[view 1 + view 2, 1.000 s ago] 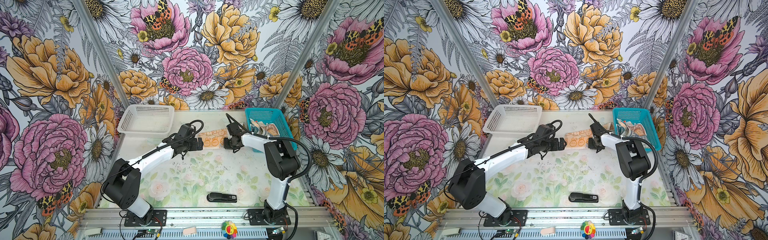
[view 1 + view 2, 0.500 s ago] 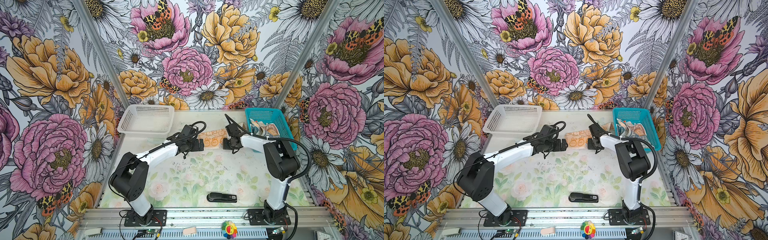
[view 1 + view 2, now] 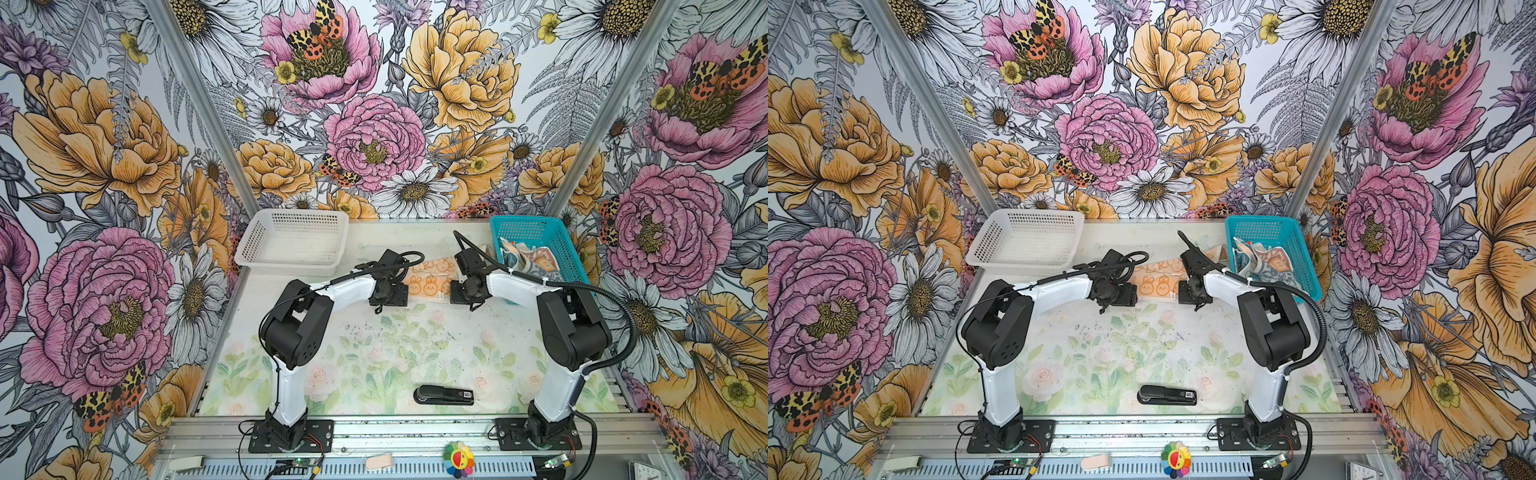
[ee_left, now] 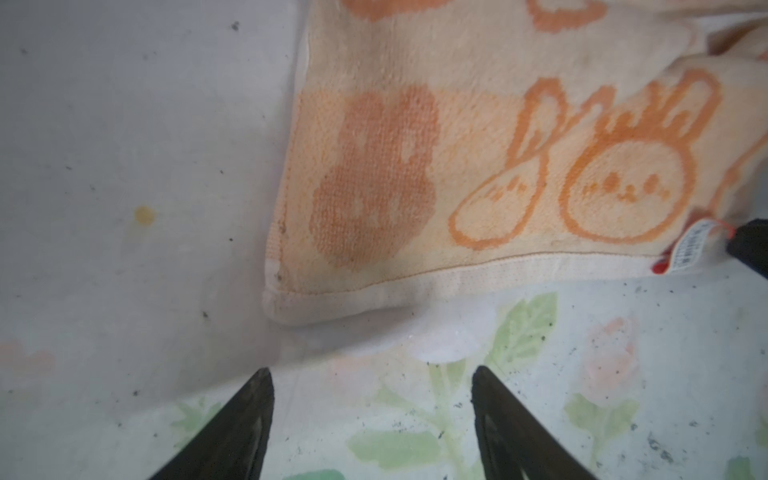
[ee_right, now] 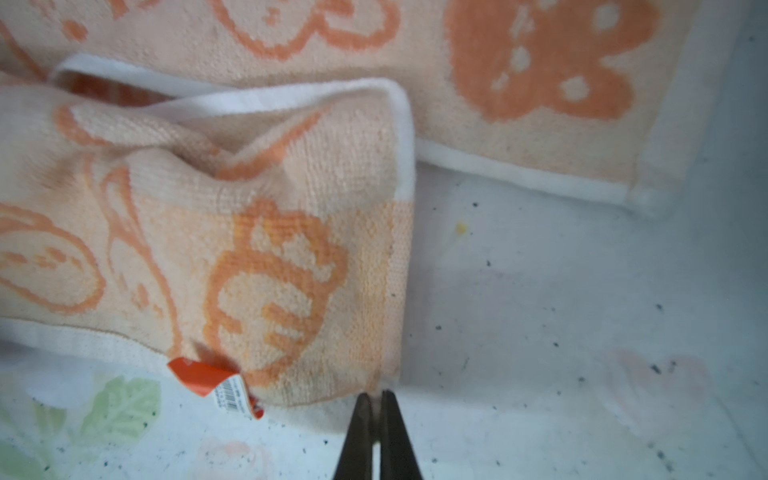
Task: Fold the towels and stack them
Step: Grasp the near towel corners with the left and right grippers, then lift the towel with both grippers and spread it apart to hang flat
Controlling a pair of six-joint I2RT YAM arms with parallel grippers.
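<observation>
One orange towel point(image 5: 291, 270): corner in right jaws, just beyond left jaws.

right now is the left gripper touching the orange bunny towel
Apart. Left wrist view shows bare table between the left gripper and the orange bunny towel.

So the left arm point(image 3: 349, 286) and right arm point(image 3: 511, 286) both stretch out low, one at each end of the orange towel point(image 4: 478, 166). The left gripper point(image 4: 372, 376) sits just short of its corner, fingers spread. The right gripper point(image 5: 376, 399) is pinched on another corner.
</observation>
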